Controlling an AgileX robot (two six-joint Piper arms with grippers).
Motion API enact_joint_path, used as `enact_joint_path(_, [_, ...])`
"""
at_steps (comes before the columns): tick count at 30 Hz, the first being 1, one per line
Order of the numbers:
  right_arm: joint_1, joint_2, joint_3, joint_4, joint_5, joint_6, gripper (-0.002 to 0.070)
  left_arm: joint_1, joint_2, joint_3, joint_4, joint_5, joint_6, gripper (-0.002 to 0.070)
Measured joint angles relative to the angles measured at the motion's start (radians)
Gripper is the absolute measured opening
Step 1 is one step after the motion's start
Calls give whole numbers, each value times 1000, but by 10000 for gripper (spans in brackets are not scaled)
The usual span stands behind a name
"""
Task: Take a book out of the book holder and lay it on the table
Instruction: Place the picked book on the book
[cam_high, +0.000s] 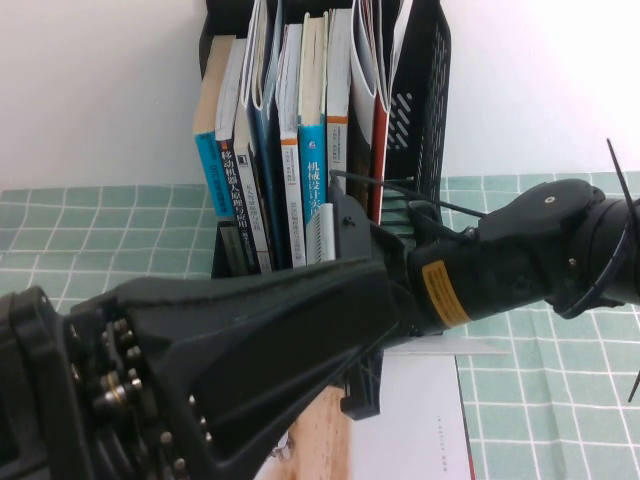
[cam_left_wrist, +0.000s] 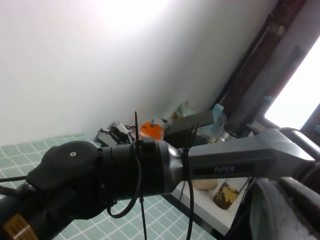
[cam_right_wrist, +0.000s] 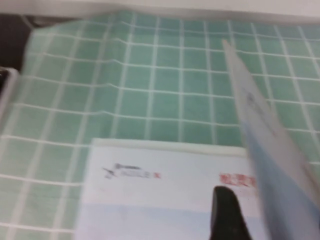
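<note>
The book holder (cam_high: 425, 90) stands at the back of the table (cam_high: 90, 230), with several upright books in its slots. The book (cam_right_wrist: 150, 195) lies flat on the green check cloth, with its white and pale-blue cover and red title facing up; it also shows in the high view (cam_high: 430, 420). My right gripper (cam_right_wrist: 245, 212) is low over the book. One black fingertip (cam_right_wrist: 227, 215) shows, next to a tilted pale-blue sheet (cam_right_wrist: 270, 155). In the high view my left arm (cam_high: 250, 340) hides it. My left gripper (cam_left_wrist: 292, 210) is raised beside the right arm (cam_left_wrist: 230, 165).
The left arm fills the lower left of the high view and crosses in front of the holder. A thin red-covered book (cam_high: 380, 150) stands in the holder's right slot. Off the table's right side, a desk holds clutter and a jar (cam_left_wrist: 227, 192).
</note>
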Motion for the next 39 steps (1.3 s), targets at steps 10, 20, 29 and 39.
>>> enact_joint_path(10, [0, 1, -6, -4, -238, 43, 389, 0, 0, 1, 0, 38, 0, -3])
enact_joint_path(20, [0, -87, -6, -8, -331, 93, 214, 13, 0, 3, 6, 117, -4, -3])
enact_joint_path(29, [2, -311, -6, -15, -167, 12, 8, 15, 0, 5, 8, 166, -17, -3])
enact_joint_path(39, [0, -185, -6, -8, 263, -3, 1, 16, 0, 5, 9, 194, -19, -3])
